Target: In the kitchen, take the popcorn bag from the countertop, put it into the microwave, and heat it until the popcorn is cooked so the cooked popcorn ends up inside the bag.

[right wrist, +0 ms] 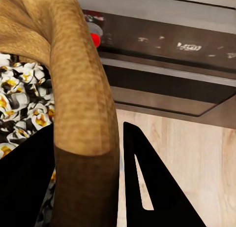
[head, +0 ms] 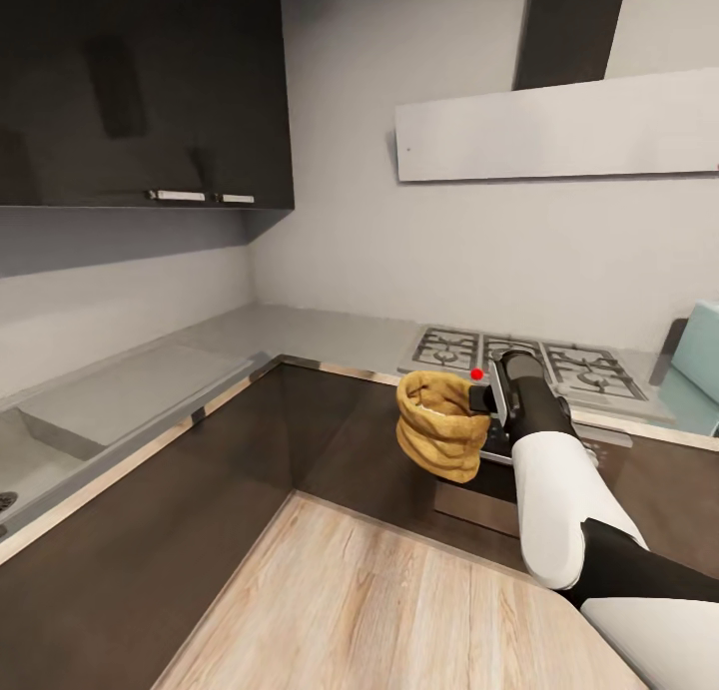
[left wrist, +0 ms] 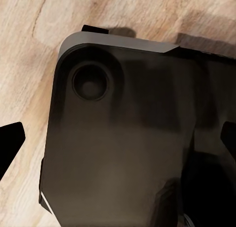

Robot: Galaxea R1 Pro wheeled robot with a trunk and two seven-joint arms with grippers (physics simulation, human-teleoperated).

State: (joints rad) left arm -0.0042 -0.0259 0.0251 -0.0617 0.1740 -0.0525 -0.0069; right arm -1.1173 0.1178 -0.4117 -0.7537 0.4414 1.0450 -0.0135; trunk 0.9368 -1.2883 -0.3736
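The bench [head: 330, 336], a grey steel slab over dark cabinet fronts, runs round the corner of the kitchen, and everything here is best placed against the gas hob [head: 524, 355] set into it. Just off the hob's far end, at the edge of the head view, a pale-blue corner of the microwave [head: 699, 355] shows. In front of the hob and below its level, out over the wood floor [head: 399, 610] and clear of the bench, hangs the popcorn bag [head: 439, 425], carried by the right hand [head: 486, 402], whose fingers pinch the wall at the rim, one inside and one outside. The bag looks light and soft: a crumpled tan paper sack that would fold or tear under a hard squeeze, so the thick rolled rim [right wrist: 83, 89] is probably the soundest place to hold, and it should stay upright since the mouth is open. It is banded with horizontal creases, squat and slumped, and the right wrist view shows white and yellow popcorn pieces [right wrist: 22, 106] inside. The left hand [left wrist: 118, 138] hangs over the robot's dark base, its fingertips spread wide apart and holding nothing.
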